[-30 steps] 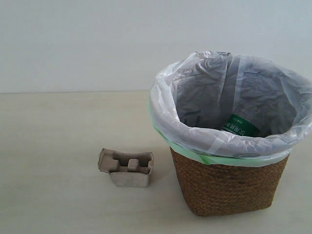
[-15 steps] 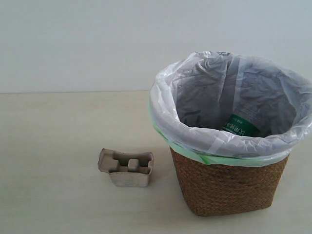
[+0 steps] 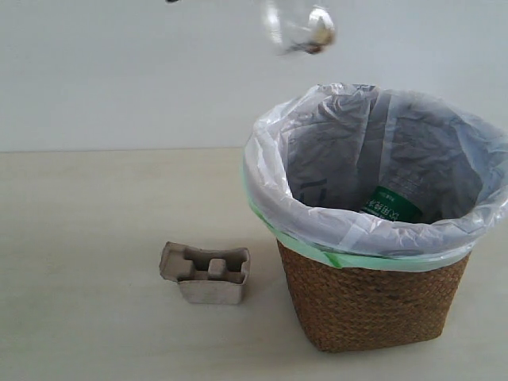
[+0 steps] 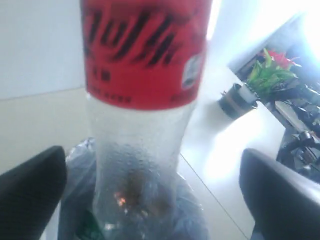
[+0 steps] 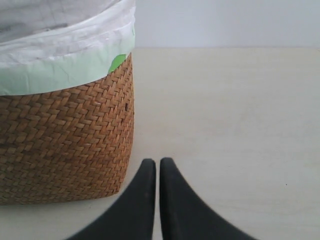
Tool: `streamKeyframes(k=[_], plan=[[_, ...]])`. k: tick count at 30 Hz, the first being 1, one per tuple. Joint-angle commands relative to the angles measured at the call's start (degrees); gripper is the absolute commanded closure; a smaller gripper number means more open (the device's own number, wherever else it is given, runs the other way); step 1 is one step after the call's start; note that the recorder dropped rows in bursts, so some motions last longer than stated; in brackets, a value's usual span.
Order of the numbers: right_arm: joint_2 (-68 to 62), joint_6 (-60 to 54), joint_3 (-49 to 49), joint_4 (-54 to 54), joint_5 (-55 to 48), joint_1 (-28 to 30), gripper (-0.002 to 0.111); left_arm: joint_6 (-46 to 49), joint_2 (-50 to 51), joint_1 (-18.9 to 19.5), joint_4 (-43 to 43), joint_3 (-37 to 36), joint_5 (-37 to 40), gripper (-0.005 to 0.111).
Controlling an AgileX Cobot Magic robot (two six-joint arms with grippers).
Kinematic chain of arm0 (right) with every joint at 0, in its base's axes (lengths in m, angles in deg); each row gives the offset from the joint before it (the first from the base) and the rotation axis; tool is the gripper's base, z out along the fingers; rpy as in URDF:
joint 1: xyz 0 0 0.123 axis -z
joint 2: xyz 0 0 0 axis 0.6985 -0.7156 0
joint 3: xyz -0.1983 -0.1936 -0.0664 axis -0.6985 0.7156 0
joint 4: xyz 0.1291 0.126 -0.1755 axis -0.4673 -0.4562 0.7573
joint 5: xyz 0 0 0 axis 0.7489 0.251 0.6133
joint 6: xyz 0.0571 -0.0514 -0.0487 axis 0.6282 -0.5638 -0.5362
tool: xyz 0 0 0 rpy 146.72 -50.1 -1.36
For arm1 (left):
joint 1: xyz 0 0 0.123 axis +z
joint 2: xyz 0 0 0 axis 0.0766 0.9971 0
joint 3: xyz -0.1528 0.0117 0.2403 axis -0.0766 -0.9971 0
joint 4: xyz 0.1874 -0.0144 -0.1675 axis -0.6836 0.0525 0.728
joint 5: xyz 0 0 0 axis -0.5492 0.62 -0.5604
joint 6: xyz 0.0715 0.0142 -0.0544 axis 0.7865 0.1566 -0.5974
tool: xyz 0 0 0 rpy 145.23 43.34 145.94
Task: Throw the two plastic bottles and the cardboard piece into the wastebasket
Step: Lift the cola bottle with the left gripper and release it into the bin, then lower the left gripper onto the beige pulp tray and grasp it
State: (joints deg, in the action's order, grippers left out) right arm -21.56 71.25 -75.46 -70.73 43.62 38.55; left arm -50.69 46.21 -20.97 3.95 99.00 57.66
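Observation:
The clear bottle with the red label [image 4: 142, 50] hangs bottom-down between the spread fingers of my left gripper [image 4: 152, 160], which is open; neither dark finger [image 4: 30, 192] touches it. In the exterior view its clear bottom [image 3: 298, 28] shows at the top, above the rim of the wastebasket [image 3: 373, 305]. The green-label bottle [image 3: 393, 205] lies inside the white bag. On the table left of the basket stands the cardboard piece [image 3: 206, 272]. My right gripper [image 5: 158, 162] is shut and empty, held above the table beside the wicker wall [image 5: 65, 145].
A pale wall runs behind the beige table [image 3: 95, 206]. In the left wrist view a potted plant [image 4: 265, 70] and dark desk clutter [image 4: 300, 130] sit far off beyond the table edge.
The red-label bottle's clear bottom has come into the top of the exterior view, above the wastebasket's left rim. The cardboard piece, basket and green-label bottle have not moved.

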Motion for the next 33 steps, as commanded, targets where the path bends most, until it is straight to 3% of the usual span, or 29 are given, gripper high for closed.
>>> streamKeyframes(k=[1,3,5,8,13,15,16,20,25,33], plan=[[0.3,0.0,-0.02,0.09,0.52,-0.09,0.108,-26.49,5.2,-1.7,-30.24,11.93,14.5,0.017],[0.3,0.0,-0.02,0.09,0.52,-0.09,0.108,-33.48,5.13,-1.12,-44.64,12.18,21.38,0.017],[0.3,0.0,-0.02,0.09,0.52,-0.09,0.108,-34.27,5.13,-1.14,-52.61,12.18,26.85,0.017],[0.3,0.0,-0.02,0.09,0.52,-0.09,0.108,-34.27,4.97,-1.14,-62.69,11.21,27.66,0.017],[0.3,0.0,-0.02,0.09,0.52,-0.09,0.108,-31.2,3.96,-1.14,-69.47,-0.94,27.66,0.017],[0.3,0.0,-0.02,0.09,0.52,-0.09,0.108,-31.45,3.96,-1.14,-69.84,-8.36,25.87,0.017],[0.3,0.0,-0.02,0.09,0.52,-0.09,0.108,-29.94,4.08,-1.25,-68.16,-12.45,21.44,0.017],[0.3,0.0,-0.02,0.09,0.52,-0.09,0.108,-13.35,5.56,-1.38,-64.44,-19.42,16.19,0.018],[0.3,0.0,-0.02,0.09,0.52,-0.09,0.108,8.01,6.75,-1.38,-63.1,-22.88,15.6,0.022],[0.3,0.0,-0.02,0.09,0.52,-0.09,0.108,24.95,6.75,-1.38,-59.74,-23.05,5.8,0.023]])
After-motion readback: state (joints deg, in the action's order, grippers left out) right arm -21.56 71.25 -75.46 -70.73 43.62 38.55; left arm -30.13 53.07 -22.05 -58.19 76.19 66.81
